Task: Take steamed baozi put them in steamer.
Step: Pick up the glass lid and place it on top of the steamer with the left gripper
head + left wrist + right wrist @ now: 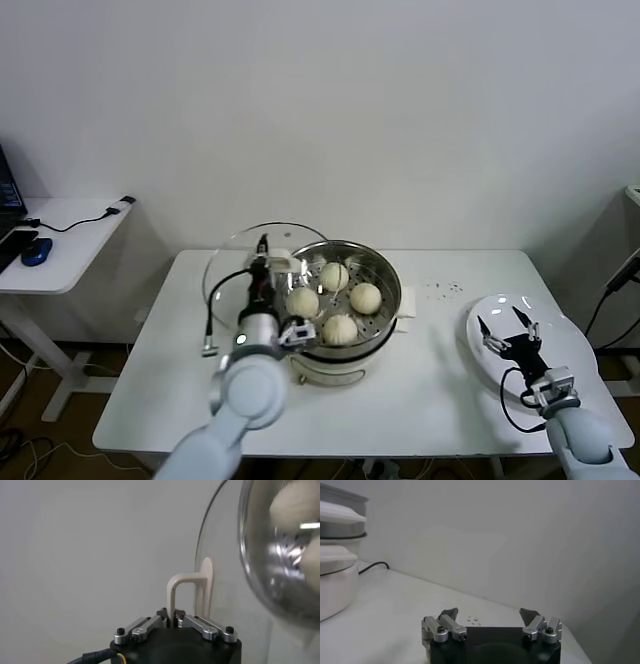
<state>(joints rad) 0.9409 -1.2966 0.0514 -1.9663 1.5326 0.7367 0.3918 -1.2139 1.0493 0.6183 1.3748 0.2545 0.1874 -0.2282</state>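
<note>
Several cream-white steamed baozi lie in the shiny steel basket of the steamer, which stands on its cream pot body at the table's middle. My left gripper is at the steamer's left side, shut on the white handle of the glass lid. The lid is held up on edge beside the steamer. In the left wrist view, my left gripper pinches the handle's leg, with the steamer and a baozi close by. My right gripper hovers open and empty over the white plate at the table's right; the right gripper shows wide-spread fingers.
Dark specks dot the table between steamer and plate. A black cable loops from my left wrist. A white side table with a blue mouse stands far left. In the right wrist view the steamer is cut off at the left edge.
</note>
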